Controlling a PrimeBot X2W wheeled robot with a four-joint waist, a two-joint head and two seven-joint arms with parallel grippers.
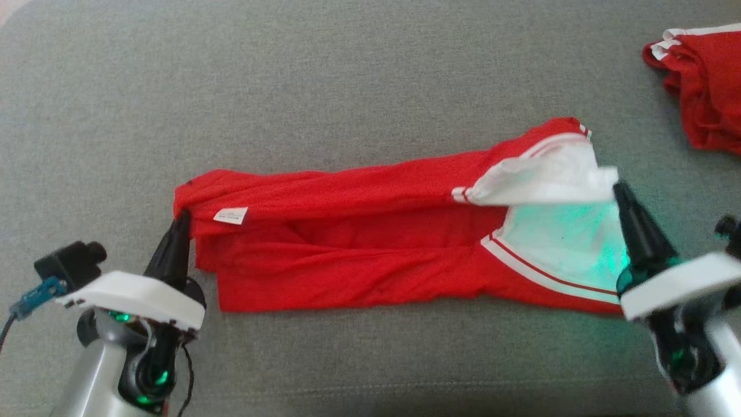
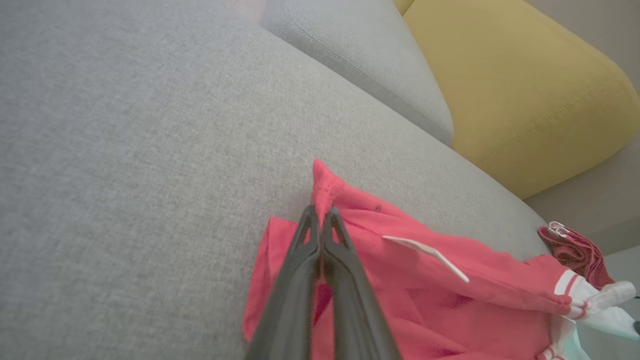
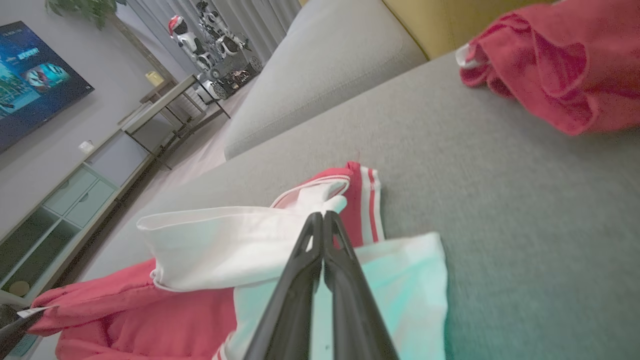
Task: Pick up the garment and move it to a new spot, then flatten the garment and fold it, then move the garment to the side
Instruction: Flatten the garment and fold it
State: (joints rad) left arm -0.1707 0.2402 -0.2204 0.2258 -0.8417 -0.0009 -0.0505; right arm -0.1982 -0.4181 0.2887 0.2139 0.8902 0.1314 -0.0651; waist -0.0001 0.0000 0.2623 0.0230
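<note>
- A small white care tag point(image 1: 230, 216) near the left end of the red garment with white striped trim point(image 1: 359, 260) carries print too small to read.
- The garment lies stretched sideways across the grey fabric sofa seat point(image 1: 347, 87), folded along its length.
- My left tool point(image 1: 182, 217) is closed, pinching the garment's red left corner.
- My right tool point(image 1: 618, 188) is closed on the raised white flap at its right end.
- A second crumpled red garment point(image 1: 703, 87) sits well apart, far right.
</note>
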